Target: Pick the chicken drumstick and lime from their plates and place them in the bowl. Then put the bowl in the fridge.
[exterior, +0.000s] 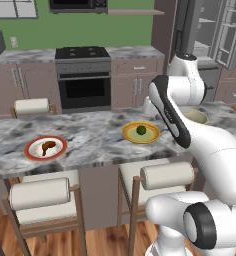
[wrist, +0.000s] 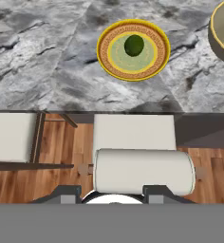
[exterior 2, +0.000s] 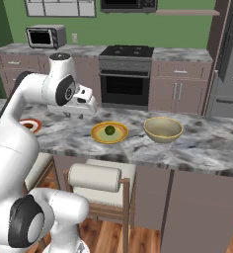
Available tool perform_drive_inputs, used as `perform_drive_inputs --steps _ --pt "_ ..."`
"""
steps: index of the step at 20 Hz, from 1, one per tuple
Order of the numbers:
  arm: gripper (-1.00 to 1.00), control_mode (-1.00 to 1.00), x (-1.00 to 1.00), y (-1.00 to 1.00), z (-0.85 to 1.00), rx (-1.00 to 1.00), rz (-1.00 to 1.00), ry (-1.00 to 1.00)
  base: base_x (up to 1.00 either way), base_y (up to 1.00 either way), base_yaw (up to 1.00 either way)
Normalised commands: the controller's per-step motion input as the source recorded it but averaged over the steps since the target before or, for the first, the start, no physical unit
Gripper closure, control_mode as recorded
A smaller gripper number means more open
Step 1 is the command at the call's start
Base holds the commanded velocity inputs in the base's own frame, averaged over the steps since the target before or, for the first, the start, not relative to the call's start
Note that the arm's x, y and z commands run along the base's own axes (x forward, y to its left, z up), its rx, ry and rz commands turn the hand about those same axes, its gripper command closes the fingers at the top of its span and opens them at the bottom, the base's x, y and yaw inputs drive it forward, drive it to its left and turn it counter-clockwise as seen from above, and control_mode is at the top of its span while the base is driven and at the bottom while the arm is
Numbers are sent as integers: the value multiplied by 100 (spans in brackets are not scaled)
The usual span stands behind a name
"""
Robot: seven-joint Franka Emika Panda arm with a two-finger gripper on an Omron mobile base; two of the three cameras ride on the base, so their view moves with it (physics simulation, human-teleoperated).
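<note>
The lime [exterior: 141, 130] [exterior 2: 109, 130] [wrist: 134, 45] lies in the middle of the yellow-orange plate [exterior: 127, 133] [exterior 2: 97, 133] [wrist: 107, 57] on the marble island. Farther left, the chicken drumstick [exterior: 48, 146] rests on the white red-rimmed plate [exterior: 32, 151] [exterior 2: 31, 125]. Right of the lime's plate stands the beige bowl [exterior 2: 163, 129] [wrist: 223, 33], with nothing in it; in the left base view my arm half hides the bowl [exterior: 197, 117]. My gripper [wrist: 111, 195] [exterior 2: 85, 109] hangs open and holds nothing, above the island's near edge, short of the lime's plate. The fridge [exterior: 210, 30] [exterior 2: 232, 59] stands at the far right with its doors open.
Cushioned stools [exterior: 40, 197] [exterior 2: 96, 179] [wrist: 142, 168] stand against the island's near side, one directly below my hand. Behind the island are the oven and stove [exterior: 84, 75], brown cabinets and a toaster oven [exterior 2: 45, 36].
</note>
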Motion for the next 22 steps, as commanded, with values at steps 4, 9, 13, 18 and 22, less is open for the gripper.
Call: perform_drive_inputs --steps 4,9,13,18,22 --pt "-100 -100 -1 0 -5 -1 0 2 0 0 0" --pt "-100 -100 7 -6 -27 -8 1 0 0 0 0" --pt "-100 -100 35 -9 -39 -16 -13 3 0 0 0" --pt "-100 -100 49 -4 -37 -8 -17 1 0 0 0" --pt "-100 -100 52 -1 -31 0 -22 0 0 0 0"
